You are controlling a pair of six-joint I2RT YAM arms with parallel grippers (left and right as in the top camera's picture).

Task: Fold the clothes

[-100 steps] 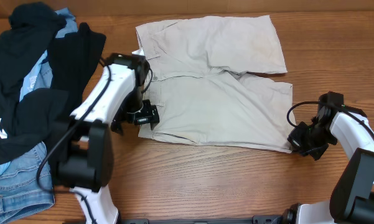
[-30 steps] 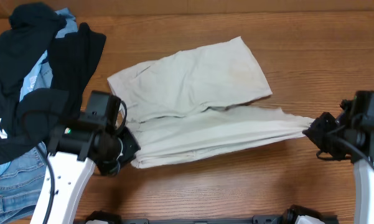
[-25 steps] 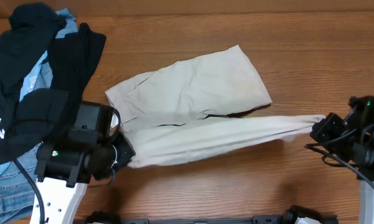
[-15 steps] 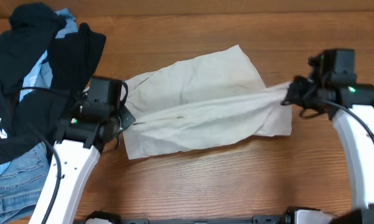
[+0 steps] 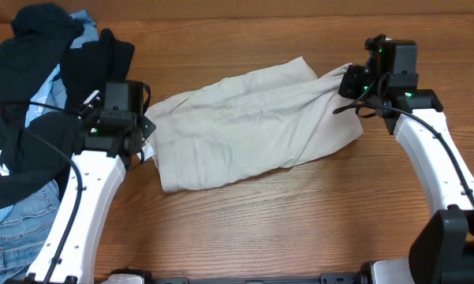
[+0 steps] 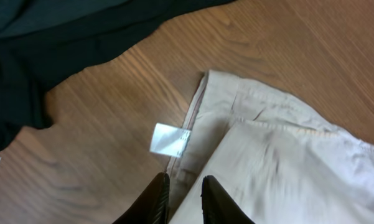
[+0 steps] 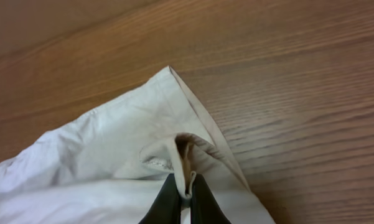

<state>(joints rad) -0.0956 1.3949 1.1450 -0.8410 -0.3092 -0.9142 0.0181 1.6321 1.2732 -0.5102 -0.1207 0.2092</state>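
Note:
The beige shorts (image 5: 244,126) lie folded over in a slanted band across the middle of the table. My right gripper (image 5: 345,83) is at their back right corner. In the right wrist view it (image 7: 185,180) is shut on a pinched fold of the shorts' hem (image 7: 99,162). My left gripper (image 5: 142,136) is at the shorts' left end. In the left wrist view its jaws (image 6: 185,179) stand a little apart over the waistband edge (image 6: 286,162), beside the small white tag (image 6: 170,139). Nothing is clamped between them.
A heap of other clothes fills the left side: a black garment (image 5: 31,134), a light-blue one (image 5: 43,99) and denim (image 5: 16,229). The black cloth (image 6: 50,37) lies close behind the left gripper. Bare wood (image 5: 300,221) runs along the front.
The right gripper carried the stretched front edge of the shorts away from me and laid it over the rest. The right gripper went to the back right. The left jaws have closed most of the way.

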